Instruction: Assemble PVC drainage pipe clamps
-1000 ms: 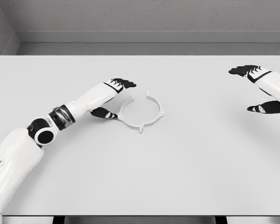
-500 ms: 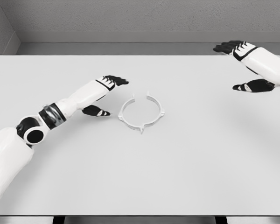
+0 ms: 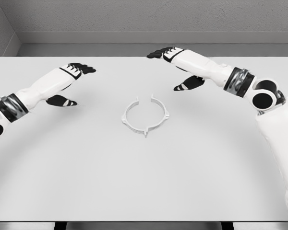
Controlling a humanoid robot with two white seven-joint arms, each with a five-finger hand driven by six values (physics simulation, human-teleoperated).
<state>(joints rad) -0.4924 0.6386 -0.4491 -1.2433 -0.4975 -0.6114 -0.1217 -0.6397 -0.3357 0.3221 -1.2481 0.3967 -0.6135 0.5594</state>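
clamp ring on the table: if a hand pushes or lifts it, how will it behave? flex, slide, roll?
The clamp ring lies flat on the table, so it will probably slide rather than roll. Its thin band with an open gap at the top suggests it may flex if squeezed. It looks light for its size.

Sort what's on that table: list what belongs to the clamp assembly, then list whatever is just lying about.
Belongs to the job:
- white pipe clamp ring, lying flat mid-table
- left hand, open, to the ring's left
- right hand, open, beyond the ring

Lying about:
- nothing; only the bare white table
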